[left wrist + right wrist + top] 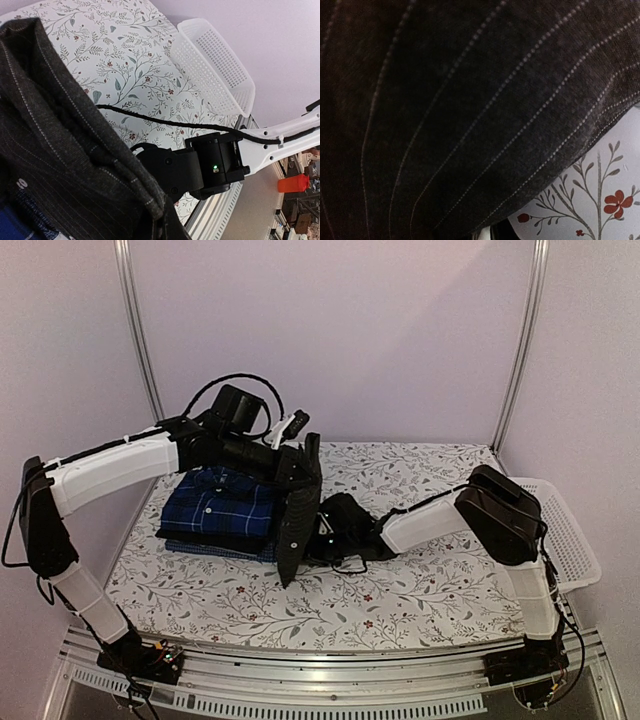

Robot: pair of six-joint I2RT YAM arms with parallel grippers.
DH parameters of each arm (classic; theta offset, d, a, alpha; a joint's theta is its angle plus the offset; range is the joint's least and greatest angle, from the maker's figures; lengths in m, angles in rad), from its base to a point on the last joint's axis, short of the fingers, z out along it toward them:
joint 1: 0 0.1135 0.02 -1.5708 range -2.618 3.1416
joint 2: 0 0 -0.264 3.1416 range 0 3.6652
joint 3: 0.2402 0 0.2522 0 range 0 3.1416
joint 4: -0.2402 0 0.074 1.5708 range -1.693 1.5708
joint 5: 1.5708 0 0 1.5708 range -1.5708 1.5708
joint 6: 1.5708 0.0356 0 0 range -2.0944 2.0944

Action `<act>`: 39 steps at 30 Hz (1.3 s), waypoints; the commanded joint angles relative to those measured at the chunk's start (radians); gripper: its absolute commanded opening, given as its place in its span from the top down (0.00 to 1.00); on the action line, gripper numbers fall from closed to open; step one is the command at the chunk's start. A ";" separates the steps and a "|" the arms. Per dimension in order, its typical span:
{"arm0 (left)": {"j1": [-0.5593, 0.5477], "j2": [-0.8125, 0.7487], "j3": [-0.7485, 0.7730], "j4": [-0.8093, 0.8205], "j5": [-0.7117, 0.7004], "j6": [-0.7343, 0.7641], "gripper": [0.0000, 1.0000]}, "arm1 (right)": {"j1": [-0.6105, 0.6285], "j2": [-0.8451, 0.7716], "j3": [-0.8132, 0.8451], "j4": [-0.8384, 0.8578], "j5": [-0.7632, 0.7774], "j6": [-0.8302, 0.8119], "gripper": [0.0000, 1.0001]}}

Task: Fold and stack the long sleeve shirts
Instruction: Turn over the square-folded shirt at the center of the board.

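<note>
The black pinstripe shirt (298, 510), folded into a narrow panel, hangs upright over the middle of the table. My left gripper (305, 465) is shut on its top edge, fingers buried in the cloth (60, 150). My right gripper (322, 530) presses in from the right and is opening slightly at the shirt's lower part. Pinstripe cloth (445, 100) fills the right wrist view and hides those fingers. The blue-and-navy plaid shirt (220, 505) lies folded on a low stack just left of the hanging shirt. A corner of blue cloth (10, 220) shows in the left wrist view.
The floral tablecloth (420, 590) covers the table. A white mesh basket (570, 530) sits at the right edge and shows in the left wrist view too (215, 65). The right arm's black wrist (210, 165) and its cable (150, 117) are to the right of the shirt.
</note>
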 commanded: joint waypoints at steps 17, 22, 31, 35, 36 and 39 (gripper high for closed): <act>0.014 0.002 -0.036 0.073 0.046 -0.025 1.00 | -0.099 -0.404 -0.288 -0.090 0.135 -0.106 0.81; 0.008 0.013 -0.034 0.097 0.025 -0.053 1.00 | -0.131 -0.500 -0.301 -0.192 0.150 -0.158 0.80; 0.008 0.020 -0.042 0.101 0.008 -0.069 1.00 | -0.137 -0.337 -0.262 -0.106 -0.029 -0.115 0.83; 0.008 0.017 -0.039 0.097 0.012 -0.066 1.00 | -0.137 -0.238 -0.220 -0.087 -0.040 -0.093 0.86; 0.008 0.015 -0.038 0.098 0.013 -0.064 1.00 | -0.137 -0.211 -0.212 -0.085 -0.037 -0.088 0.86; 0.006 0.014 -0.033 0.101 0.027 -0.061 1.00 | -0.137 -0.164 -0.198 -0.047 -0.042 -0.063 0.86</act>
